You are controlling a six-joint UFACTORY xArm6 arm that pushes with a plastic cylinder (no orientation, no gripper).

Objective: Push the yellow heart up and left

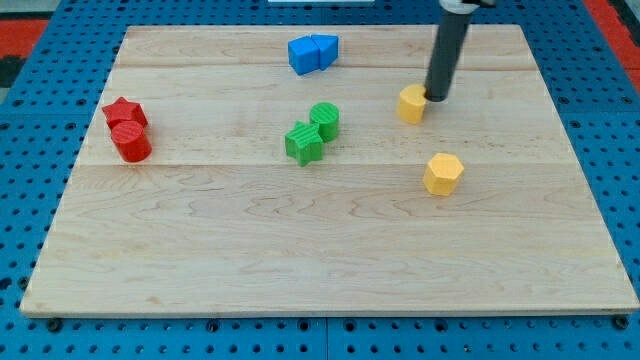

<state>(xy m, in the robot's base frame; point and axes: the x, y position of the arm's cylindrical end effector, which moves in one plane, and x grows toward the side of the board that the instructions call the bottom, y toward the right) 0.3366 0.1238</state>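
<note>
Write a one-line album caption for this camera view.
My tip touches the yellow heart from the view's right on the wooden board.

Yellow heart (pixel 411 103), small and flat on the wooden board (pixel 300 250), upper right of centre, touching my tip (pixel 437 97) at its right side.

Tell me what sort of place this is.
Probably a robotics lab bench set up for block pushing: a bare wooden board on a blue perforated base, small coloured blocks like the green pair, and my tip beside a yellow block.
</note>
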